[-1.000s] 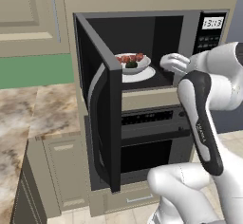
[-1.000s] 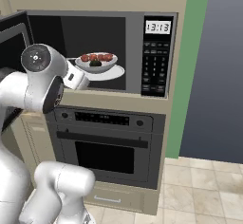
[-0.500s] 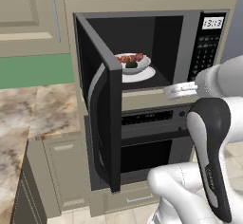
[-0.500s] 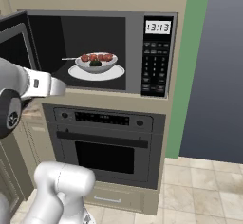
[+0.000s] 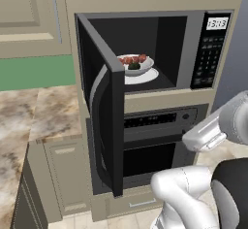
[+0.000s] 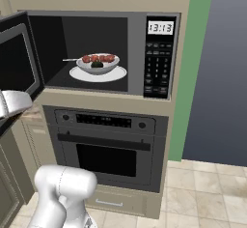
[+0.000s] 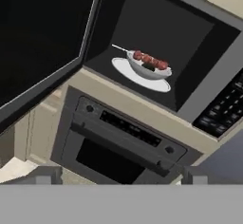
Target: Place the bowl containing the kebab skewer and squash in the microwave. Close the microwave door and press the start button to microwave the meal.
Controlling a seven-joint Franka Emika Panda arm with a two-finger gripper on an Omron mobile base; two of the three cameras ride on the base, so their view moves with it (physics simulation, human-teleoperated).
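Tool (image 7: 121, 176) first: stood spread fully apart, held nothing, fingertips bare at the bottom of the hand view. Had pulled back and down from the microwave (image 6: 137, 29) mouth, where it sat beside the bowl (image 6: 98, 65) a second ago. Now looked into the cavity from outside, well apart from the bowl.

Next nearest, saw the door (image 5: 104, 121) swung fully open toward the robot, edge-on in the left base view, with its curved silver handle (image 5: 95, 97) on the outer face. Unmoved over the last second. Below the cavity, noted the oven (image 6: 108, 145), shut and of no concern to the task.

Farther in, found the bowl resting on the white plate (image 6: 116, 75) on the cavity floor, roughly centred and clear of the walls. Held the skewer (image 6: 96, 58) across its top, meat chunks over the bowl and the pale stick poking out past the rim toward the door side. Carried the squash (image 6: 97, 64) as a dark lump under the meat. Sat in the same spot in all three moments, so released cleanly and undisturbed by the retreat.

Farthest right, noted the keypad (image 6: 157, 70) under the lit clock (image 6: 160, 27); could not pick out the start button at this size.

Judged the placing finished. Left to do: swing the door closed, likely by pushing its outer face, then press start. Worth checking that the stick end clears the closing door.
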